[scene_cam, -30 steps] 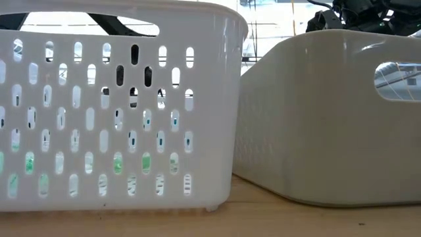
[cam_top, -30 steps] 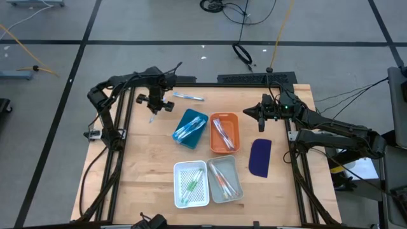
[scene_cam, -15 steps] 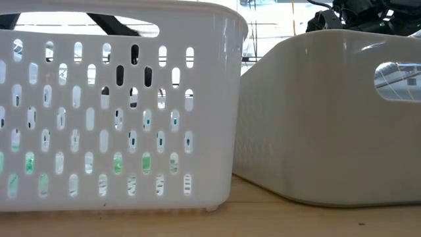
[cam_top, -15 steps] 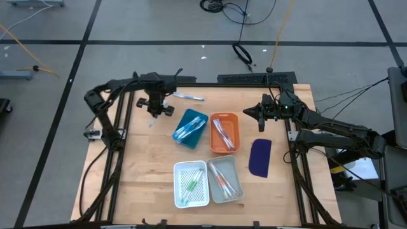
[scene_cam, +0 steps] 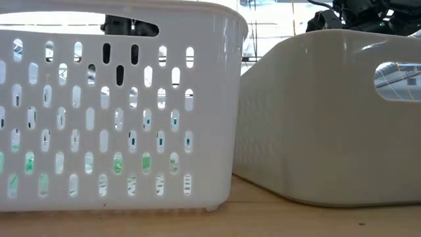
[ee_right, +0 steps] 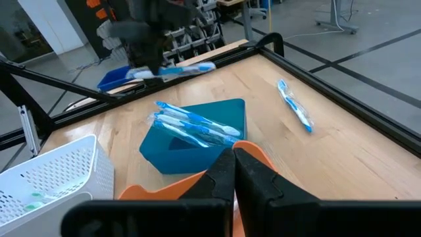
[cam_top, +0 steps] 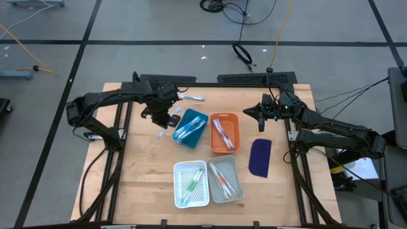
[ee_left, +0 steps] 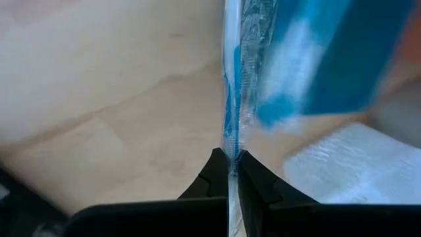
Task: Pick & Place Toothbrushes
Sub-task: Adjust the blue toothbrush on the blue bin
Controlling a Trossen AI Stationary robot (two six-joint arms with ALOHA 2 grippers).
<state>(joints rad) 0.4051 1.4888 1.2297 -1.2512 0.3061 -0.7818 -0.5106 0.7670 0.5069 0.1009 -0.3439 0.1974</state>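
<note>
My left gripper [cam_top: 163, 115] hangs just left of the blue tray [cam_top: 191, 128], shut on a blue-and-white wrapped toothbrush [ee_right: 174, 68]. Several more toothbrushes [ee_right: 196, 125] lie across the blue tray's rim. One more toothbrush [cam_top: 189, 97] lies flat on the table near the far edge. Other toothbrushes rest in the orange tray [cam_top: 224, 132], the white basket [cam_top: 191, 184] and the grey tray [cam_top: 226, 179]. My right gripper [cam_top: 255, 114] waits shut at the far right, above the table. My left gripper pinches the wrapped toothbrush [ee_left: 234, 141] between its two fingertips [ee_left: 217, 172], coming from above and pointing steeply down. The fingers lie across the stick, nearer one end than the middle. The toothbrush hangs roughly level, lifted clear of the table.
A dark blue flat oblong piece [cam_top: 259, 158] lies right of the orange tray. In the low view the white basket [scene_cam: 118, 105] and the grey tray [scene_cam: 329, 118] fill the foreground. Bare wood shows on the table's left half and near edge.
My left gripper has risen and swung toward the table's right and near side, up to the blue tray, turning about its own axis as it went. It has stayed shut and carried the toothbrush along, clear of the table.
</note>
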